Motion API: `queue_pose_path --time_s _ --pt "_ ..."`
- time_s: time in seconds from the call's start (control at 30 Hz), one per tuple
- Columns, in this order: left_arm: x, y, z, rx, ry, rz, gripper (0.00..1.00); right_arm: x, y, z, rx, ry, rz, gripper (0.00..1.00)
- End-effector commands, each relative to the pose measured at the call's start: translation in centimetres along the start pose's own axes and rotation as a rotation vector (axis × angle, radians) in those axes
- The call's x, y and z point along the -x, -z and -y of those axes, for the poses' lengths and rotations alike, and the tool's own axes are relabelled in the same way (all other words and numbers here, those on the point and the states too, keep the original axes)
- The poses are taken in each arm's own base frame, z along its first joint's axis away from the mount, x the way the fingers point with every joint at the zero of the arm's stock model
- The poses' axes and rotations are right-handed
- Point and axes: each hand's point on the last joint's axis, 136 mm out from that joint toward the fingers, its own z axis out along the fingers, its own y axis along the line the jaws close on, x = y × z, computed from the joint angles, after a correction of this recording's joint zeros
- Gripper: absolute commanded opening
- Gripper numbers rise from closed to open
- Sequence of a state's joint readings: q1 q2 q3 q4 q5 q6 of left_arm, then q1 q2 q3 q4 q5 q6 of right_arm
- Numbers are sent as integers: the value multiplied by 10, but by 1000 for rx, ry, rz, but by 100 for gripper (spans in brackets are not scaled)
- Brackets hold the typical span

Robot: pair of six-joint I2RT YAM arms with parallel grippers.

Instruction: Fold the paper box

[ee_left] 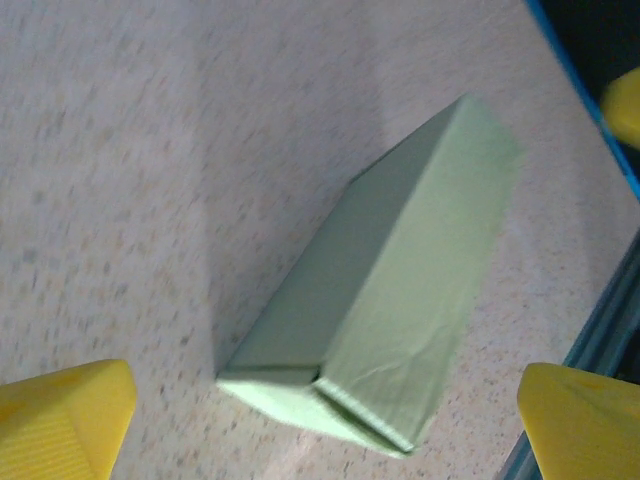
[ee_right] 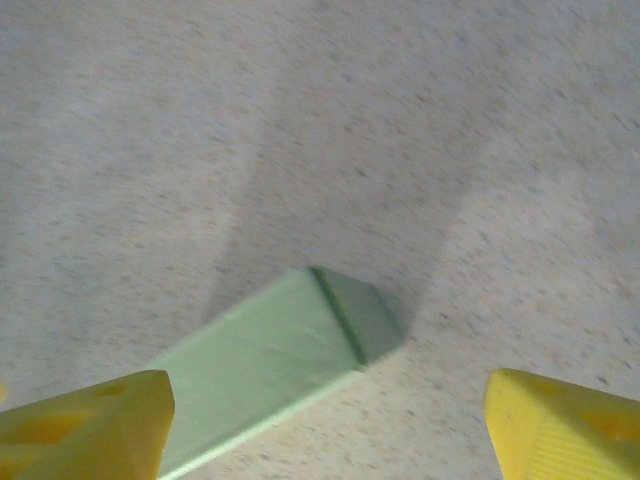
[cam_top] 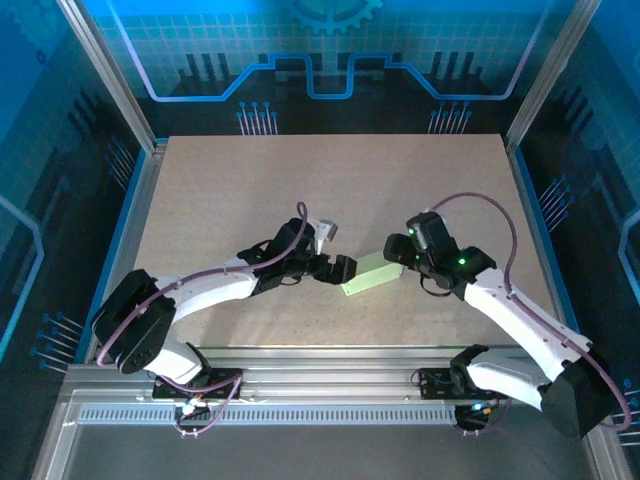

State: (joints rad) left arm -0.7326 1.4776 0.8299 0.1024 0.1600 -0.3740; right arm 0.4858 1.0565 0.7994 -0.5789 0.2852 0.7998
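paper box (cam_top: 370,272) closed, lying on table (cam_top: 300,180) | left fingers (ee_left: 62,418) wide, box below | right fingers (ee_right: 566,428) wide, box below

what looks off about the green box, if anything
The paper box has faint creases on its top face near one end, and that end's flap looks not quite flush. Otherwise nothing stands out.

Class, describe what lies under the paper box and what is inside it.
The paper box rests on the speckled table, nothing else showing beneath. Its ends look folded shut, so its inside is hidden.
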Motion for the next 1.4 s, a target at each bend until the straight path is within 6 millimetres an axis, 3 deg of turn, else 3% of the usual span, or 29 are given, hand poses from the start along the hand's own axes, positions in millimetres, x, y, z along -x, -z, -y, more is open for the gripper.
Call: queue_pose_path --time_s 0.0,0.1,0.17,0.37,0.6,0.7,0.83,1.1,1.27,1.37 --pt "35 11 34 -110 -237 134 99 -17 -1 17 -3 -40 -60 81" --pt "24 1 31 -119 -363 93 99 -18 2 31 -21 -57 -61 81" --pt "6 -9 28 -138 -438 -6 99 -17 4 37 -25 -71 -50 80" --pt "-27 -34 10 -127 -599 -182 99 -18 2 44 -19 -96 -56 76" --pt "-40 -43 2 -102 -712 -220 88 -23 -3 49 -21 -114 -78 75" --pt "-45 -44 1 -93 -745 -237 75 -24 -6 52 -25 -125 -86 75" --pt "-42 -42 4 -85 -747 -226 58 -28 -10 51 -22 -129 -104 75" --pt "-34 -41 6 -50 -759 -179 61 -28 -14 48 -13 -154 -121 75" --pt "-22 -40 6 74 -893 -97 60 -19 -13 36 33 -205 -144 75" --pt "-6 -35 8 180 -985 4 45 -10 -7 29 67 -220 -140 75"
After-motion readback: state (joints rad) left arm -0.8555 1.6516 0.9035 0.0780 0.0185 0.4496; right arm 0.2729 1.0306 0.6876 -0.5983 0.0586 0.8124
